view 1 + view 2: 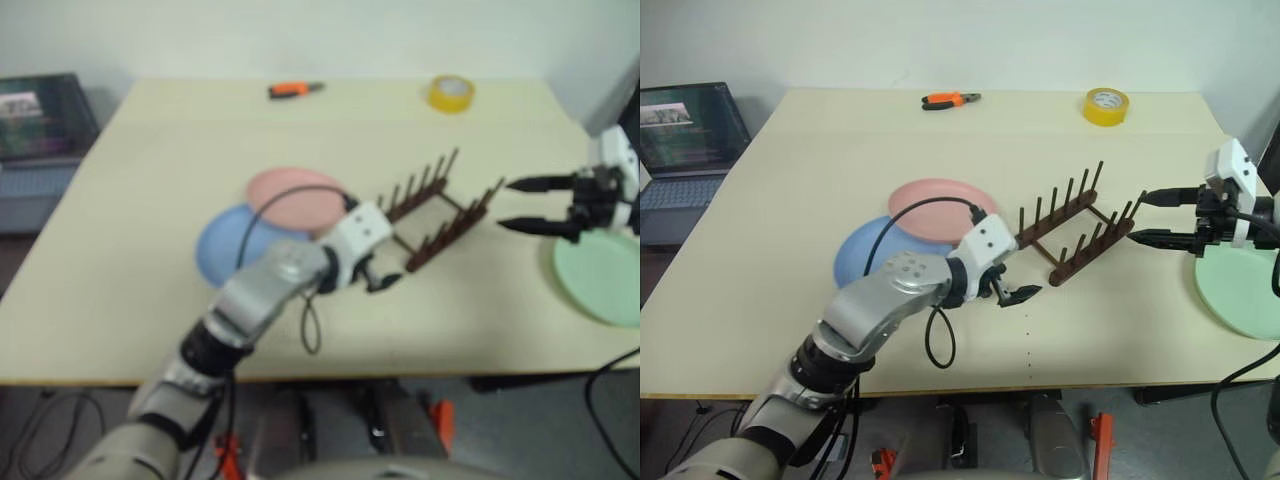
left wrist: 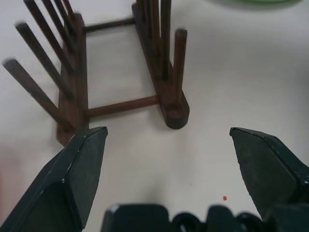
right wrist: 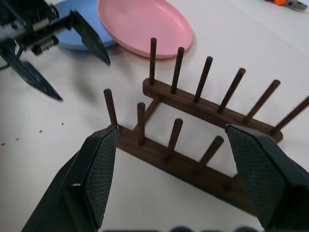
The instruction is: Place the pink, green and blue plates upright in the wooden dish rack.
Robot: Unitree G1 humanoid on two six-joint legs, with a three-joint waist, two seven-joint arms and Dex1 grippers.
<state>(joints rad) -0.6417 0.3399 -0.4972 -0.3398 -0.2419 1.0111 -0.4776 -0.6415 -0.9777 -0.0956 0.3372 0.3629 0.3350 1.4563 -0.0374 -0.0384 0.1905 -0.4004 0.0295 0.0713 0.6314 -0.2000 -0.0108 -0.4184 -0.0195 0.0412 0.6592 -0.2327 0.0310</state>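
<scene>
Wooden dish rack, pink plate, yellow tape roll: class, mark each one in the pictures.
wooden dish rack [image 1: 1077,238], right eye view, on the near rail.
pink plate [image 1: 940,208], right eye view, on its flat middle.
yellow tape roll [image 1: 1106,106], right eye view, on its outer band.

Pale pink plate [image 1: 937,209] overlaps a light blue plate [image 1: 862,254] at its 7 o'clock; a mint green plate [image 1: 1238,290] lies at 3 o'clock on the cream bench [image 1: 790,170]. The dish rack [image 1: 1077,234] is dark brown wood. Orange-handled pliers [image 1: 950,99] and a yellow tape roll [image 1: 1106,106] sit toward 12 o'clock. Both end effectors' fingers [image 2: 77,169] are black
</scene>
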